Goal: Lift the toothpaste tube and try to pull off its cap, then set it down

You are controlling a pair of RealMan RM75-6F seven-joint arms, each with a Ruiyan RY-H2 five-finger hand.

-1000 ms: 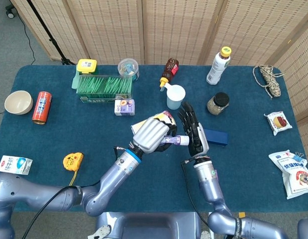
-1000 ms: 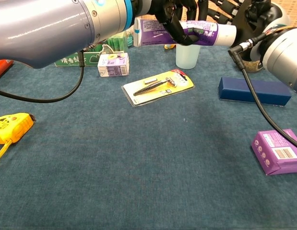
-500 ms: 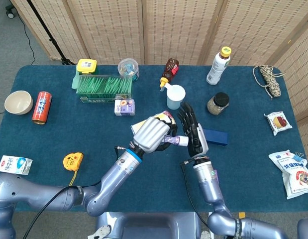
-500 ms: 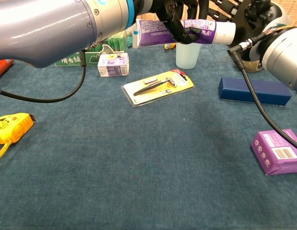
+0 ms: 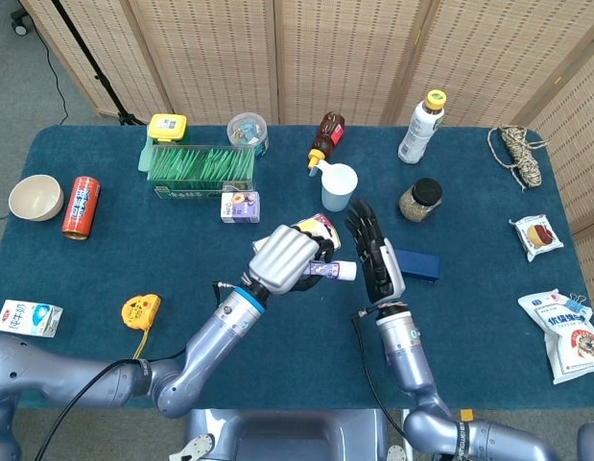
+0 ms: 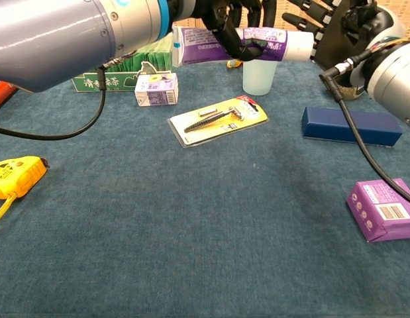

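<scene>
The toothpaste tube (image 6: 224,46) is held up off the table, above the middle of it, lying roughly level with its long axis running left to right. Its white cap (image 6: 299,46) points toward the robot's right, its flat crimped end toward the left. The left hand (image 5: 285,257) is wrapped round the purple body, fingers curled over the top, which leaves the cap end sticking out free; that looks like a grip to hold the tube while the other hand stays open. The right hand (image 5: 375,252) stands just beside the cap with its fingers spread and holding nothing; whether any fingertip touches the cap I cannot tell, but it does not look closed on it. My judgement is that the lift is done and moving the held tube is the step in hand.

Below the tube on the table lie a yellow carded razor pack (image 6: 219,119) and a translucent cup (image 6: 259,74), with a dark blue box (image 6: 350,126) toward the right edge and a small purple carton (image 6: 155,89) toward the left
</scene>
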